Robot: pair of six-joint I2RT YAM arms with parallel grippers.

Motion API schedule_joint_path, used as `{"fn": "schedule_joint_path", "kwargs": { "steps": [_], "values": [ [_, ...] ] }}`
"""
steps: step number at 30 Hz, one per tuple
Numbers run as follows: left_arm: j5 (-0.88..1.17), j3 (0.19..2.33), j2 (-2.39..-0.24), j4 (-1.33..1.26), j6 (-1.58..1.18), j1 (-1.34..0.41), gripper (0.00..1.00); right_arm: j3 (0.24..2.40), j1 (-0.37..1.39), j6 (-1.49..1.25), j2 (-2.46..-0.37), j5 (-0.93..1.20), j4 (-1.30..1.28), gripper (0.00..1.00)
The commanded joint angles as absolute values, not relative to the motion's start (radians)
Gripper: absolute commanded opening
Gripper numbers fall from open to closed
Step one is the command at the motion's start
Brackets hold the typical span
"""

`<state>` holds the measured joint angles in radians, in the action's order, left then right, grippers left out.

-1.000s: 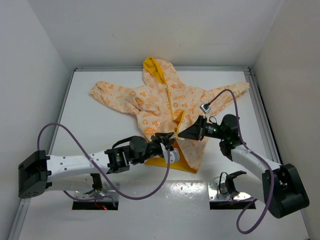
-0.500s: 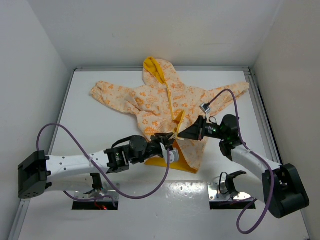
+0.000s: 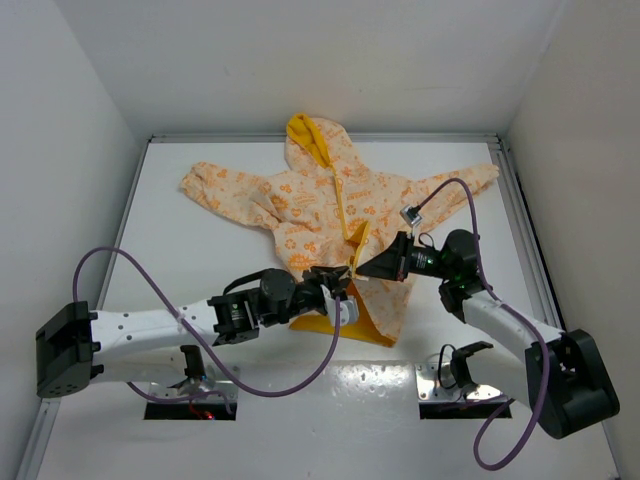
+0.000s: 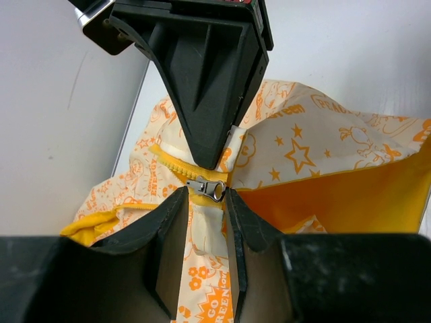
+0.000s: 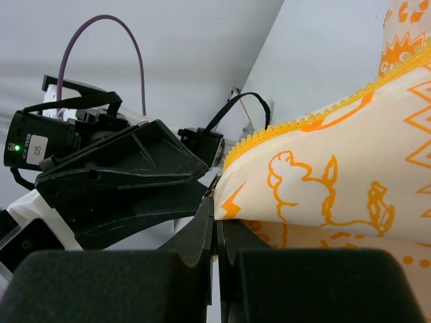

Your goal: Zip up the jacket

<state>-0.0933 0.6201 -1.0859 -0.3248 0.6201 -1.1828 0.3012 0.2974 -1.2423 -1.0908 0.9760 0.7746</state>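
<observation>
Jacket (image 3: 320,205) lies spread on the bench (image 3: 200,250), hood at 12, open hem at 6. My left pincer (image 3: 338,284) is at the hem, narrow, part open around the zipper slider (image 4: 206,190). My right pincer (image 3: 362,268) comes in from 3 o'clock, pinched tight on the jacket's front edge beside the slider.

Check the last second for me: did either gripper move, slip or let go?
Nothing visibly changed. The left gripper stays part open at the zipper slider and the right gripper stays clamped on the jacket beside it, in the same spot, and the jacket lies as before.
</observation>
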Motion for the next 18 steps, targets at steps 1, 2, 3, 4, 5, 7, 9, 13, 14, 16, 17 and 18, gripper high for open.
{"fn": "schedule_joint_path", "kwargs": {
  "steps": [1,2,3,4,5,7,9,13,14,16,17,18],
  "values": [
    [-0.074,0.663,-1.060,-0.351,0.615,-1.170,0.34,0.302,0.308,-1.213,-1.072,0.996,0.833,0.00],
    [-0.074,0.663,-1.060,-0.342,0.615,-1.170,0.34,0.301,0.307,-1.210,-1.071,0.993,0.834,0.00],
    [-0.065,0.663,-1.060,-0.342,0.615,-1.170,0.34,0.304,0.308,-1.213,-1.074,0.994,0.833,0.00],
    [-0.064,0.672,-1.060,-0.342,0.615,-1.170,0.34,0.304,0.307,-1.210,-1.075,0.993,0.833,0.00],
    [-0.064,0.672,-1.060,-0.331,0.615,-1.170,0.34,0.305,0.305,-1.212,-1.072,0.992,0.831,0.00],
    [-0.055,0.672,-1.060,-0.331,0.604,-1.170,0.34,0.305,0.308,-1.207,-1.072,0.994,0.836,0.00],
    [-0.046,0.672,-1.060,-0.331,0.604,-1.170,0.34,0.304,0.308,-1.207,-1.072,0.997,0.836,0.00],
    [-0.046,0.681,-1.060,-0.322,0.604,-1.170,0.34,0.304,0.307,-1.204,-1.072,0.996,0.836,0.00],
    [-0.046,0.681,-1.060,-0.322,0.604,-1.170,0.34,0.305,0.307,-1.204,-1.075,0.997,0.838,0.00],
    [-0.046,0.681,-1.060,-0.322,0.604,-1.170,0.34,0.305,0.308,-1.203,-1.078,0.999,0.838,0.00],
    [-0.046,0.681,-1.060,-0.322,0.604,-1.170,0.34,0.307,0.310,-1.201,-1.075,0.997,0.841,0.00],
    [-0.046,0.681,-1.060,-0.313,0.604,-1.170,0.34,0.305,0.308,-1.201,-1.075,1.002,0.841,0.00]
  ]
}}
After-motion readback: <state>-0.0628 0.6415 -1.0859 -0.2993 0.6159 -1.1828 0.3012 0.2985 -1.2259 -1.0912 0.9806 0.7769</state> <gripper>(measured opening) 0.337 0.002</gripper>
